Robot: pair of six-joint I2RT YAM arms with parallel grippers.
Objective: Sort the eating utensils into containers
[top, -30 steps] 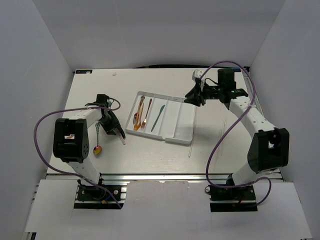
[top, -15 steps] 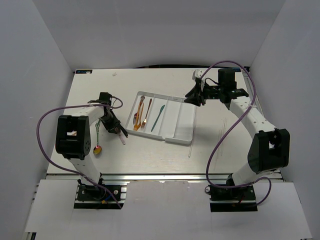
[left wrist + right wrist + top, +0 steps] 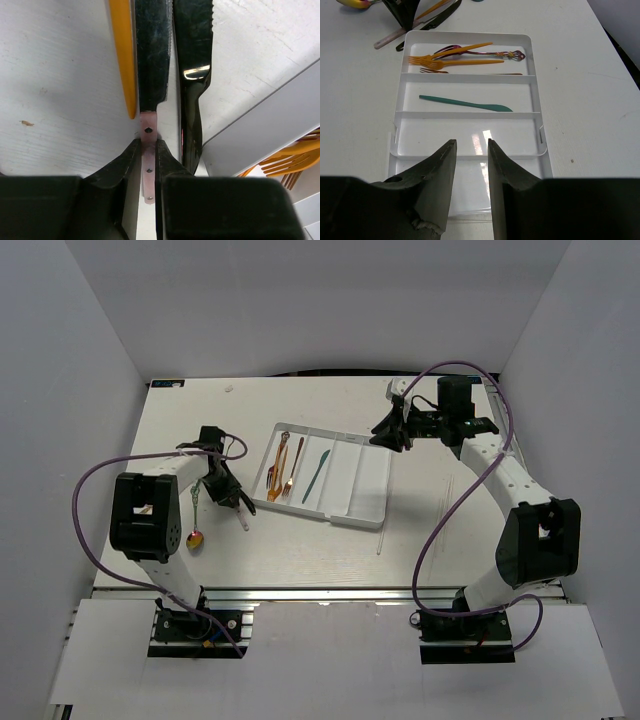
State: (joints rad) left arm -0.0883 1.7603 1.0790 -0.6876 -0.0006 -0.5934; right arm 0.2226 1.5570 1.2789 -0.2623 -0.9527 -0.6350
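Observation:
My left gripper (image 3: 148,150) is shut on the pink handle of a black-bladed knife (image 3: 152,55) that lies on the table left of the white tray (image 3: 368,502). A second black knife (image 3: 192,75) and an orange-yellow utensil (image 3: 123,50) lie alongside it. In the top view the left gripper (image 3: 228,498) is by the tray's left side. My right gripper (image 3: 470,145) is open and empty above the tray's right end (image 3: 536,100). Orange forks (image 3: 455,60) and an iridescent fork (image 3: 507,54) lie in the first compartment, a teal knife (image 3: 465,103) in the second.
An iridescent spoon (image 3: 195,537) lies on the table left of my left gripper. Thin pale chopsticks (image 3: 450,495) lie right of the tray, and another (image 3: 382,537) lies by its near right corner. The two right compartments hold nothing. White walls enclose the table.
My left gripper has closed by the tray's left side. The right arm has barely moved.

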